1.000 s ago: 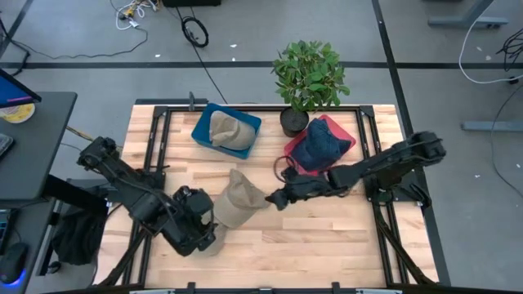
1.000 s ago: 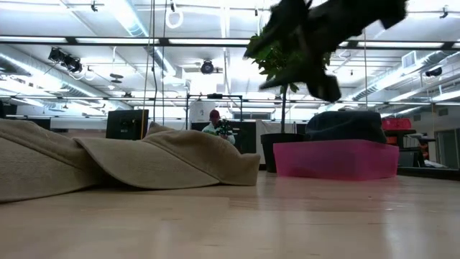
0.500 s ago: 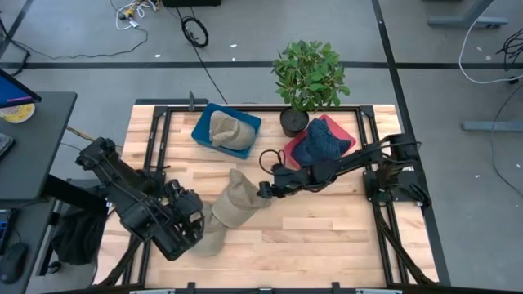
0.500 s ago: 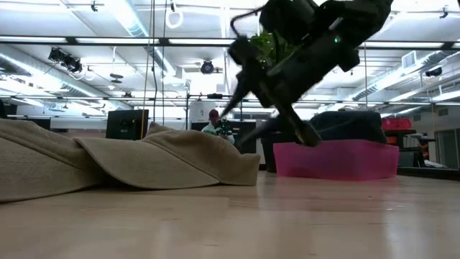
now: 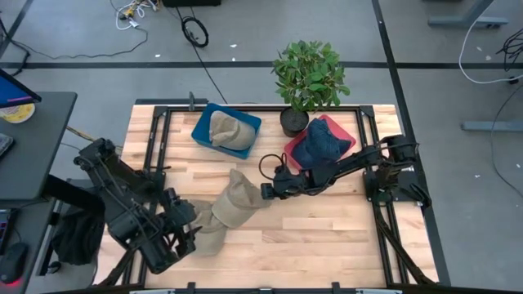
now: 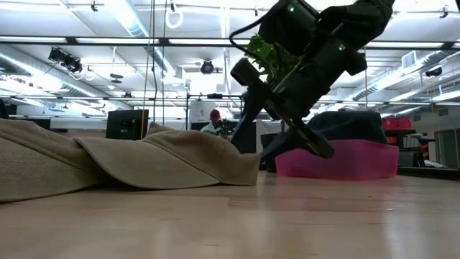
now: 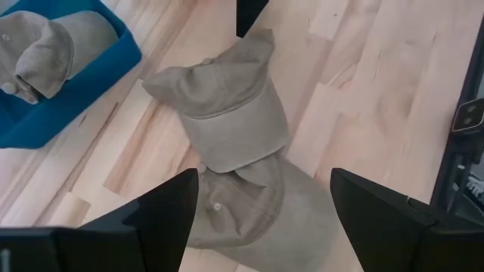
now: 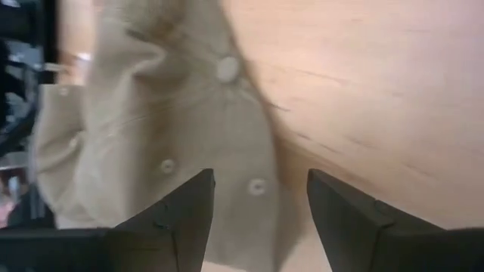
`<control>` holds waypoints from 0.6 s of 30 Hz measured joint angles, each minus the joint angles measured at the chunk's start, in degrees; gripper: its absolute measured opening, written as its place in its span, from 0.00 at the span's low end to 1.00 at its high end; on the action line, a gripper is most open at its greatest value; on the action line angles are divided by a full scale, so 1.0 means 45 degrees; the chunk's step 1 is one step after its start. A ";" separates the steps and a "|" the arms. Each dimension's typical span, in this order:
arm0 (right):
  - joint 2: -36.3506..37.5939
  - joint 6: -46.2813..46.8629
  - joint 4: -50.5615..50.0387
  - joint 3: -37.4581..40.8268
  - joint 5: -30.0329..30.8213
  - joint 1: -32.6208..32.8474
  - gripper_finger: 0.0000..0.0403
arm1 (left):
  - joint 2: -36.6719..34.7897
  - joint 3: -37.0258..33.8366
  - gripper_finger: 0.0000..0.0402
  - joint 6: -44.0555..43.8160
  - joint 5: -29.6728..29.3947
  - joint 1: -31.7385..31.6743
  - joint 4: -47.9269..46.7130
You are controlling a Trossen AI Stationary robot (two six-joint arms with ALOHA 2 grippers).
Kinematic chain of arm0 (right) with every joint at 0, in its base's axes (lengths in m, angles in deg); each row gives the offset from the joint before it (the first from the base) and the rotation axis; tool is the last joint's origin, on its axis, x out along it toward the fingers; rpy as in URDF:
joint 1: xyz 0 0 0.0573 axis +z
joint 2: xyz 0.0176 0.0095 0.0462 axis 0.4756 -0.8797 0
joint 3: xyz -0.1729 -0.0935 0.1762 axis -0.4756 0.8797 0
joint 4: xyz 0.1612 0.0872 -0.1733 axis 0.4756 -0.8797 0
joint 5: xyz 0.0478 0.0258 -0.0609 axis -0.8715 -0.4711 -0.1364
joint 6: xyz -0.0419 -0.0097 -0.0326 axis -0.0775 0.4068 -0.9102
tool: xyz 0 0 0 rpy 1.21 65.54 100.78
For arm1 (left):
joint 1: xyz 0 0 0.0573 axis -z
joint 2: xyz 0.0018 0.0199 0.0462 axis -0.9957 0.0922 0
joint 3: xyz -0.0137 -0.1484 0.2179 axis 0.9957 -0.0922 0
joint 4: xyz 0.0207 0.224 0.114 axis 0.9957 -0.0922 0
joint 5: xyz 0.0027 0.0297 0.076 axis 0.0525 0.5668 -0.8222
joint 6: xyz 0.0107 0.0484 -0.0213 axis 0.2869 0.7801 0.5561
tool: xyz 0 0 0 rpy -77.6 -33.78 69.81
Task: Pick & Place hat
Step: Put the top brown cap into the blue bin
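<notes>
A pile of tan hats [image 5: 231, 204] lies on the wooden table, also seen in the left wrist view [image 7: 227, 128] and the low view [image 6: 108, 162]. My right gripper [image 5: 265, 193] is open at the pile's right end. Its fingers point down over the top hat's crown [image 8: 174, 128], one on either side, close above it [image 6: 284, 155]. My left gripper [image 5: 186, 226] is open wide at the pile's near left end. Its fingers stand apart on either side of the lowest hat [image 7: 234, 211].
A blue bin [image 5: 200, 122] at the back holds another tan hat [image 5: 229, 131]. A pink bin [image 5: 337, 125] at the back right holds a dark blue hat [image 5: 320, 145]. A potted plant [image 5: 309, 75] stands between them. Bare table lies near the front right.
My right gripper has gone down, from well above the table to the right end of the hat pile. My left gripper has drawn back toward the table's near left corner, away from the pile. The hats have stayed where they were.
</notes>
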 joint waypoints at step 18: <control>-0.0754 -0.0018 0.1100 0.0000 -0.0571 0.0158 0.53 | 0.0000 0.0000 0.75 -0.0112 -0.1108 0.0104 0.0671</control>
